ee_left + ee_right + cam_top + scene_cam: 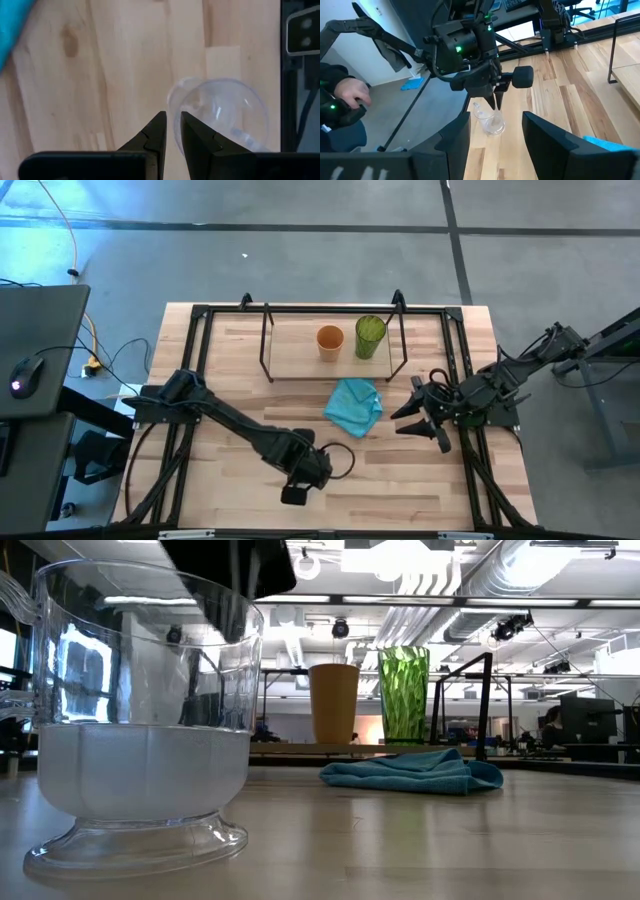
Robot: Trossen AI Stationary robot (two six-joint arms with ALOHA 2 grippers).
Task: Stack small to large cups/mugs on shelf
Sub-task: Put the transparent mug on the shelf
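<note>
The small clear cup (pixel 140 740) stands upright on its foot near the table's near edge; it also shows in the left wrist view (pixel 225 110) and the right wrist view (pixel 492 124). My left gripper (pixel 172 127) points down over the cup's rim, nearly shut; the high view (pixel 298 485) hides the cup under it. The orange cup (pixel 330 340) and the green tumbler (pixel 370 337) stand side by side on the shelf's wood base (pixel 300 362). My right gripper (pixel 405 420) waits open to the right of the turquoise cloth, touching nothing. My left gripper comes from above, pointing down, at the clear cup's rim (pixel 173 107). The thin wall runs into the narrow gap between the fingers, one finger (pixel 195 135) inside the cup and the other outside. The cup stays upright with its foot (pixel 135 845) on the table.
A turquoise cloth (pixel 353 405) lies crumpled between the shelf and the near half of the table. Thin dark shelf rods (pixel 485 700) rise around the two cups. The black table frame (pixel 465 350) runs along the edges. A person's hand (pixel 350 95) shows beyond the table.
</note>
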